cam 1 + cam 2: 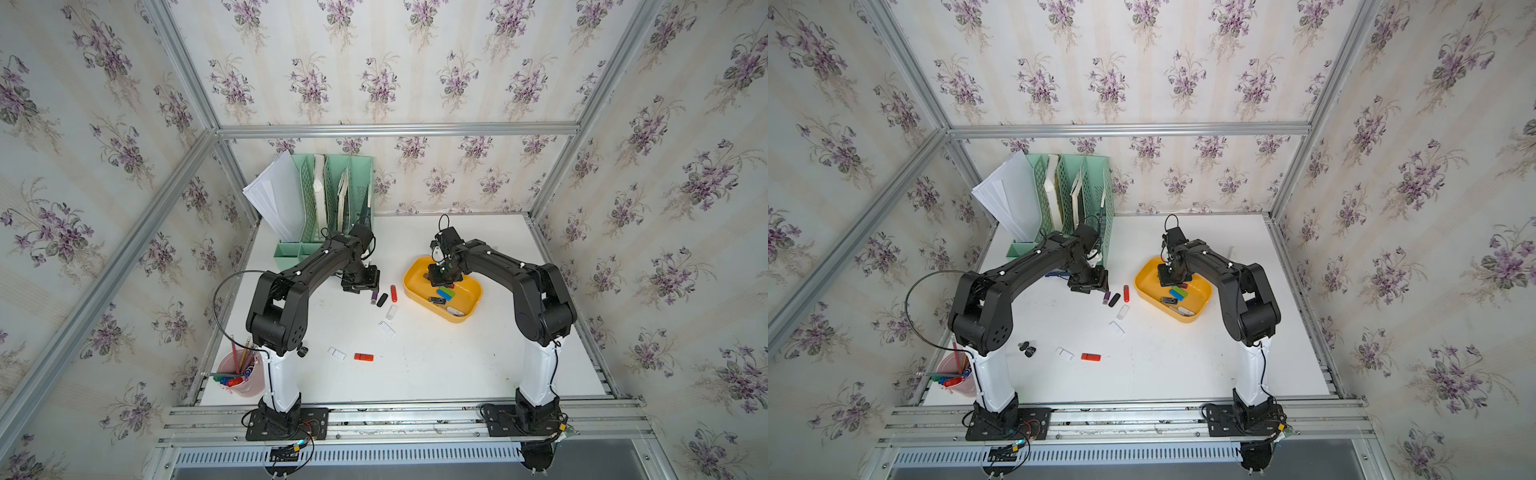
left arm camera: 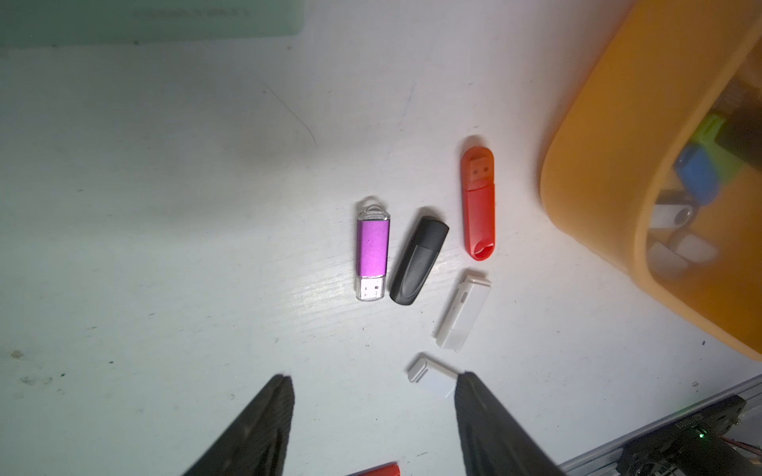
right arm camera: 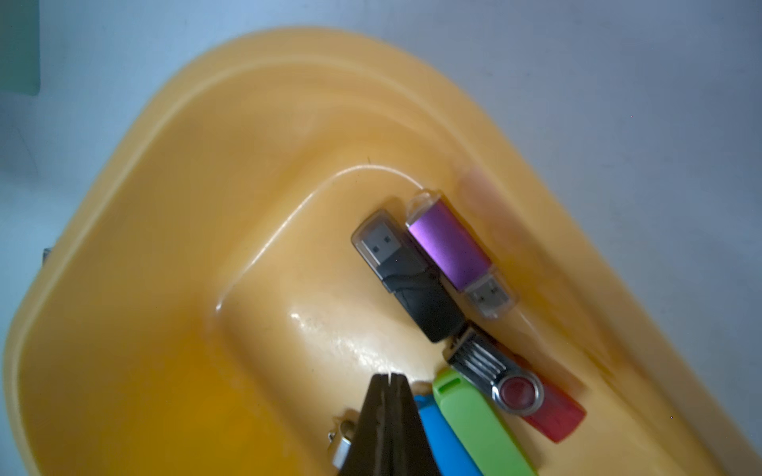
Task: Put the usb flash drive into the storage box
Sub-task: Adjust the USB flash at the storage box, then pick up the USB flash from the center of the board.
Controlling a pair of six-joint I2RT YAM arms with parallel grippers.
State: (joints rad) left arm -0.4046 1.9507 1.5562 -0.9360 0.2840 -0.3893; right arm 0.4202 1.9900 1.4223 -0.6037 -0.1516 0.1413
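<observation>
Left jaws hang open and empty above the surface, near the purple flash drive (image 2: 372, 247), black flash drive (image 2: 416, 263) and red flash drive (image 2: 478, 202) beside the storage box (image 2: 598, 165). Right jaws sit closed and empty over it. Best to straddle one drive's narrow sides, clear of its neighbours.

Top views overhead; wrist views near storage box (image 3: 247, 103).

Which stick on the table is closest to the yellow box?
The red flash drive with its plug showing, beside the storage box. The black drive and purple drive lie farther off.
</observation>
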